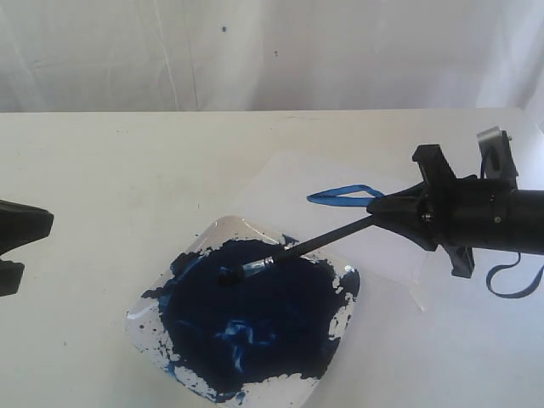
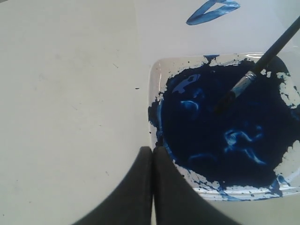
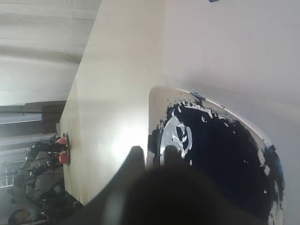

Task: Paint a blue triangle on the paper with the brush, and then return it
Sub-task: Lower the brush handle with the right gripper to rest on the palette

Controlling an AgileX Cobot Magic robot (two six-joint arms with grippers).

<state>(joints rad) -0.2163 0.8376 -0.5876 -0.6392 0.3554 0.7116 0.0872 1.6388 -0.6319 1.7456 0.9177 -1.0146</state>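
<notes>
Right claw (image 1: 380, 210) pinches the brush (image 1: 319, 240), bristles in the dark paint (image 1: 263, 314) of the tray (image 1: 219, 228). Left claw (image 2: 153, 151): pressed together. The blue triangle (image 1: 327, 197) lies on the paper (image 1: 280, 183).

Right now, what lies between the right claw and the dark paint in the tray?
Only the brush: its black handle runs from the right claw to the paint, over the paper. The exterior view shows it.
</notes>
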